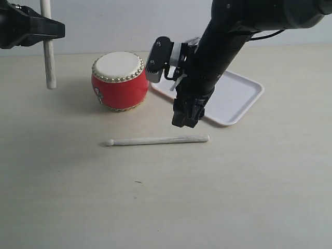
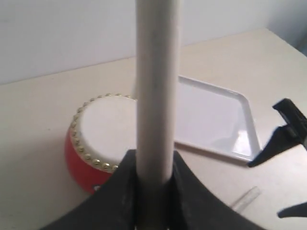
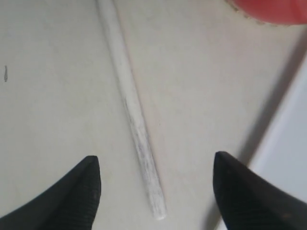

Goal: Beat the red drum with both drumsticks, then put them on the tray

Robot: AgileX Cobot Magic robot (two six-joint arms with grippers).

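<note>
In the exterior view the left gripper (image 1: pixel 52 28) sits at 10 o'clock, closed on one drumstick (image 1: pixel 49 57) that stands upright, its tip clear of the worktop (image 1: pixel 218 197). The red drum (image 1: pixel 119 82) stands just right of it, upright, with a small white mark (image 1: pixel 98 93) on its side that is too small to read. The tray (image 1: pixel 236 98) lies at 2 o'clock from the drum, flat, and the right arm covers its near-left edge. The second drumstick (image 1: pixel 158 140) lies flat at 6 o'clock from the drum, rounded tip pointing to 9 o'clock. The right gripper (image 1: pixel 187 118) hangs above its butt end without touching it. The front half of the worktop is open.

In the left wrist view the gripper (image 2: pixel 154 167) clamps the stick (image 2: pixel 156 86). The drum (image 2: pixel 91 143) and tray (image 2: pixel 216 115) lie beyond, close together but apart.

In the right wrist view the gripper (image 3: pixel 156 184) is spread wide and holds nothing. The lying stick (image 3: pixel 136 129) runs between its fingers (image 3: pixel 86 187), touching neither. A sliver of the drum (image 3: pixel 273 12) and the tray's edge (image 3: pixel 295 139) show to one side.
</note>
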